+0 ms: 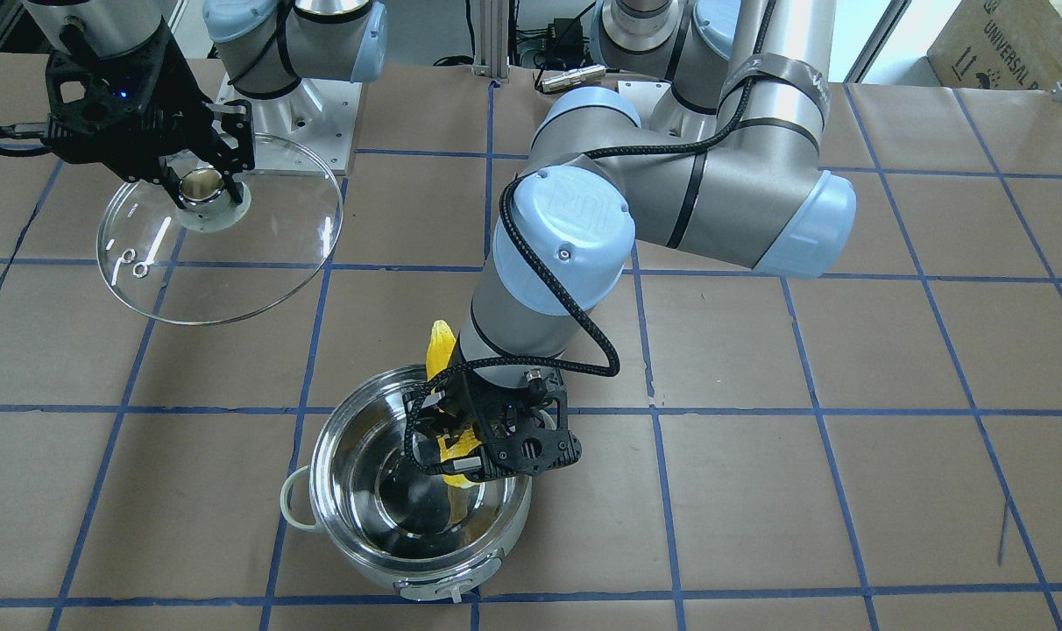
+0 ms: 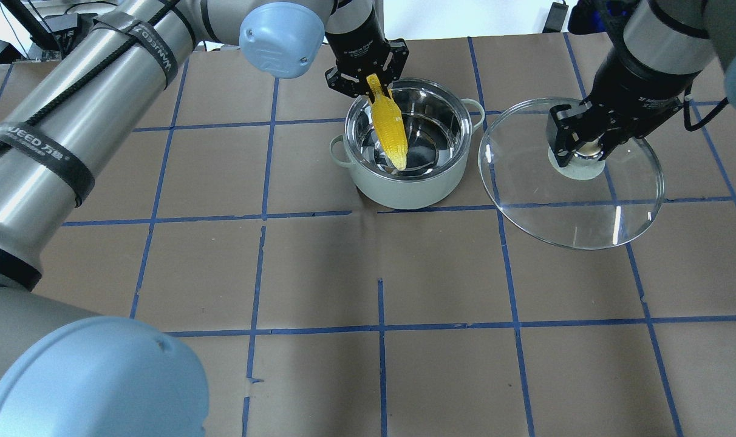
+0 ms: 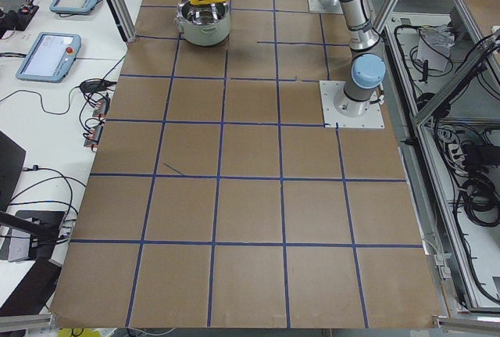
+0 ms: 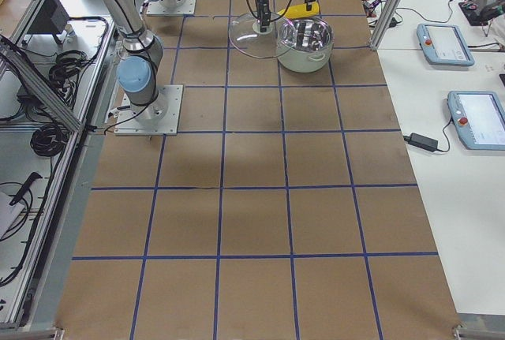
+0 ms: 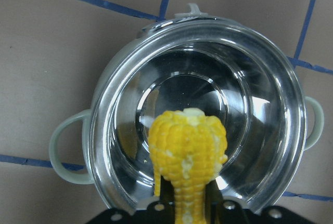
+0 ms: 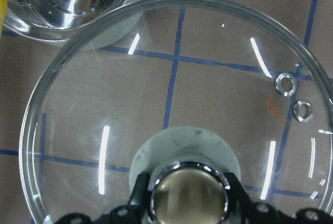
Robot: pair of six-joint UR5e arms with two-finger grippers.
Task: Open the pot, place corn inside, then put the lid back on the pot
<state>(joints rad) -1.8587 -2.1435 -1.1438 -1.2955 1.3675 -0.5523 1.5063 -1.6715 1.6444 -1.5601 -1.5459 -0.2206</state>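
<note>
The shiny steel pot (image 2: 404,189) stands open on the table and shows empty inside in the left wrist view (image 5: 109,104). My left gripper (image 2: 368,82) is shut on the yellow corn (image 2: 389,124) near its blunt end. The corn hangs tilted over the pot's opening, blunt end down (image 5: 187,143), and its tip sticks up behind the gripper (image 1: 441,343). My right gripper (image 2: 583,149) is shut on the knob (image 6: 188,195) of the clear glass lid (image 2: 574,209). It holds the lid beside the pot, to the right in the overhead view.
The table is brown paper with a blue tape grid (image 2: 380,328). The left arm's elbow and forearm (image 1: 671,202) stretch across the table's middle toward the pot. The lid's rim (image 6: 104,26) sits close to the pot's side. Tablets (image 4: 446,44) lie on the operators' side.
</note>
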